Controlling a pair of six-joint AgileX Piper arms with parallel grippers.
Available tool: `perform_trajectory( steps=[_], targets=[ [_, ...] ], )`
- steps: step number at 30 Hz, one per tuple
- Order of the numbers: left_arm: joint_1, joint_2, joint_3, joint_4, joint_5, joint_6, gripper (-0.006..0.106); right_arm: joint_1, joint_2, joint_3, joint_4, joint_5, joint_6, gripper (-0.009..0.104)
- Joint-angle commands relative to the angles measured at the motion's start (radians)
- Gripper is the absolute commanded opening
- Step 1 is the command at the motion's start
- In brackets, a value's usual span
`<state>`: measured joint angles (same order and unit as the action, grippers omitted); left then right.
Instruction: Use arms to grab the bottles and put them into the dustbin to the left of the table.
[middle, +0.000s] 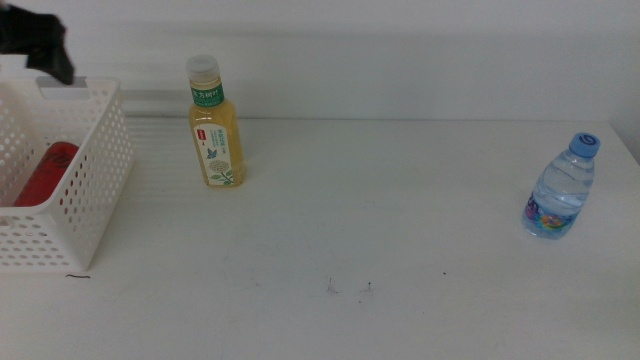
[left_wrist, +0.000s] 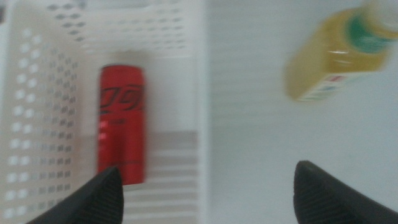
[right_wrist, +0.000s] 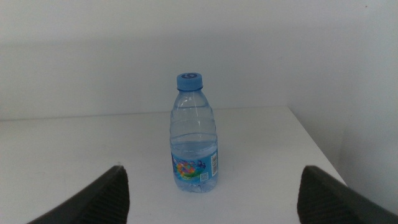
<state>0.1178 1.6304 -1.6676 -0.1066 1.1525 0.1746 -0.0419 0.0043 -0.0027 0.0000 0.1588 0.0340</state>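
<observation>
Over the dustbin (middle: 95, 190) the left gripper (left_wrist: 208, 186) hangs, jaws released; the red can (left_wrist: 121, 121) lies inside. The right gripper (right_wrist: 211, 193), jaws spread, faces the water bottle (right_wrist: 194, 137) on the counter (middle: 380, 220).

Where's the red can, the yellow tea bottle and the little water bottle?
red can (left_wrist: 121, 130), left wrist view, middle of its side.
yellow tea bottle (middle: 216, 145), middle view, its body.
water bottle (right_wrist: 194, 140), right wrist view, its clear body.
</observation>
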Motion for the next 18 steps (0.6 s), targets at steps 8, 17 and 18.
perform_trajectory(
  steps=[8, 17, 18],
  targets=[
    [-0.122, -0.232, 0.228, 0.0, -0.182, -0.052, 0.094, -0.009, -0.004, 0.003, 0.0, -0.008, -0.004, 0.093],
    [-0.189, -0.466, 0.471, -0.021, -0.405, -0.03, 0.094, -0.009, -0.004, 0.003, 0.0, -0.008, -0.004, 0.093],
    [-0.189, -0.494, 0.504, -0.04, -0.423, -0.03, 0.094, -0.009, -0.004, 0.003, 0.0, -0.008, -0.004, 0.093]
  ],
)
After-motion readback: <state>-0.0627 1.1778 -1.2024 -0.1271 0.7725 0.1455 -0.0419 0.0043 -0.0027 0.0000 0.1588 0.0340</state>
